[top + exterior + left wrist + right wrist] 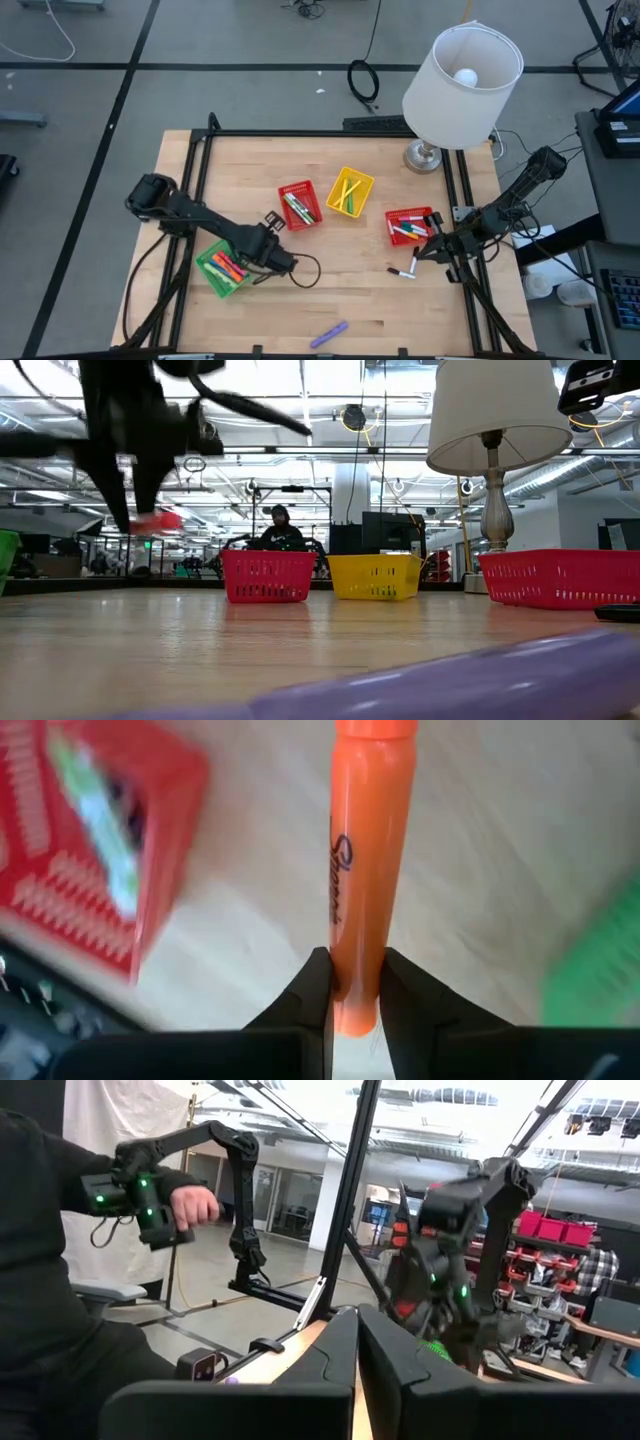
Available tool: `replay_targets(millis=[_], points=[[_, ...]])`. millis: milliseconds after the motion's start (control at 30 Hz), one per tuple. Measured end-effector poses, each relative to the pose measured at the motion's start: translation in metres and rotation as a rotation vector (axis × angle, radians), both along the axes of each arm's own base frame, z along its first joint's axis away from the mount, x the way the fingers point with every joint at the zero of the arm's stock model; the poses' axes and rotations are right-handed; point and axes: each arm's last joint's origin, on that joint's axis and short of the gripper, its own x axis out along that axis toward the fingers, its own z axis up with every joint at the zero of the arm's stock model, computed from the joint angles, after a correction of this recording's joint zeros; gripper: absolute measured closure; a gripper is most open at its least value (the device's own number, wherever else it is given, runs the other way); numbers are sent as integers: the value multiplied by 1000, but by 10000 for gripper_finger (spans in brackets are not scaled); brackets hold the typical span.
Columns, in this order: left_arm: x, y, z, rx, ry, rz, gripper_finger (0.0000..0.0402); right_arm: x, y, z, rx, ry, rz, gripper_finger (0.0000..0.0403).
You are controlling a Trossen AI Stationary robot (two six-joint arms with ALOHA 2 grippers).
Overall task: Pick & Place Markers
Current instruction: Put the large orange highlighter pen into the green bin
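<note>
My left gripper (355, 960) is shut on an orange marker (365, 850) and hangs above the table between the green basket (222, 268) and the near red basket (298, 205). In the low view it (130, 510) is raised off the wood. The green basket holds several markers. The red basket, the yellow basket (349, 192) and the right red basket (410, 225) hold markers too. A purple marker (328, 335) lies near the front edge and a black-and-white one (405, 270) at the right. My right gripper (358, 1345) waits shut by the right edge. My left gripper pinches the orange marker's barrel near one end (356, 1005) between its two fingers. The fingers (312, 985) slant down from above and lie along the marker, which sticks out past their tips. The marker is lifted clear of the table.
A table lamp (455, 80) stands at the back right corner. A black frame (200, 160) runs along the table's left, far and right sides. Bare wood lies in the middle front. A person (60, 1280) holding a controller shows beyond the table.
</note>
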Motion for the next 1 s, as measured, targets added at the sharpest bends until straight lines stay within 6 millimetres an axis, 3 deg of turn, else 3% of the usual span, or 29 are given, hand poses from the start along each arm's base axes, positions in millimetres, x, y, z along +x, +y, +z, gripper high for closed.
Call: replay_targets(millis=[200, 333, 633, 833, 1000], points=[[-16, -28, 42, 30, 37, 186, 346, 0, 0, 1, 21, -2, 4, 403], [-36, -58, 53, -95, 13, 216, 346, 0, 0, 1, 22, -2, 4, 403], [-83, -105, 59, -91, -20, 240, 346, 0, 0, 2, 34, -9, 9, 403], [-97, -111, 47, -19, -42, 195, 346, -1, 0, 3, 39, -16, 8, 403], [-111, -97, 37, 35, -40, 236, 346, -1, -1, 3, 56, -14, 12, 403]])
